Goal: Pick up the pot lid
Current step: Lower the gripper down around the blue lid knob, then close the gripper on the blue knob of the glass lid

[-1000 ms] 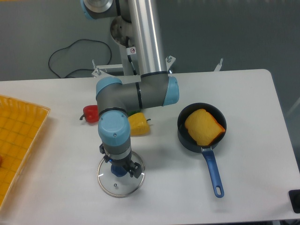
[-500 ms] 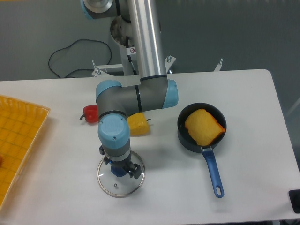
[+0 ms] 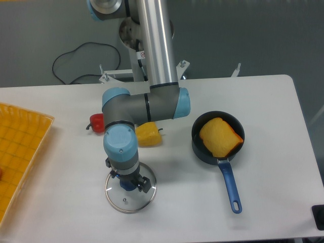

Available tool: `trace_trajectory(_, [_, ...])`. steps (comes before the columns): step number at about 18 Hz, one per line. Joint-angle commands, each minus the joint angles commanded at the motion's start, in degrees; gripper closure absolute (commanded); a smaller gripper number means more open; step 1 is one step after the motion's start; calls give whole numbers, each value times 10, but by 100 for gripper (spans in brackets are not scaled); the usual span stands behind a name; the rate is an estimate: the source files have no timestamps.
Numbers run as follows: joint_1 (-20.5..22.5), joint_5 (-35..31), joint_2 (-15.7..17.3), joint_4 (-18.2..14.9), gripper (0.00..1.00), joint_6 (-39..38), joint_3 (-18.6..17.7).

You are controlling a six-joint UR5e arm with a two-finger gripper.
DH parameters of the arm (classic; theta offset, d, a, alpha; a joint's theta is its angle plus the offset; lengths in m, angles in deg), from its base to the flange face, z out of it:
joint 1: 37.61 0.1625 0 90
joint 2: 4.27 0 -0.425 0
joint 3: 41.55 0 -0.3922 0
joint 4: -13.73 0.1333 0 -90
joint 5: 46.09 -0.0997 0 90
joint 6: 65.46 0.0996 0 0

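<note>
Clear, round, grey-rimmed lid (image 3: 132, 203), round blue knob (image 3: 126, 185). Tool (image 3: 127, 177) open at knob. Black round pan (image 3: 198, 148): lid's 2 o'clock.

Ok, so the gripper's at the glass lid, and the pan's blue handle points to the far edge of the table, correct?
Not the handle: the camera view shows the pan's blue handle pointing to the near edge of the table. The gripper is at the glass lid, as you say.
</note>
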Motion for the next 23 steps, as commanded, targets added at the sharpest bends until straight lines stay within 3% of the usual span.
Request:
trace_trajectory(1, [0, 0, 0, 0, 14, 0, 0])
trace_trajectory(2, [0, 0, 1, 0, 16, -1, 0])
trace_trajectory(3, [0, 0, 1, 0, 24, -1, 0])
trace_trajectory(7, [0, 0, 2, -1, 39, -1, 0])
trace_trajectory(16, [1, -1, 16, -11, 48, 8, 10])
trace_trajectory(20, [1, -1, 39, -50, 48, 39, 16])
trace_trajectory(23, [2, -1, 54, -100, 48, 92, 31])
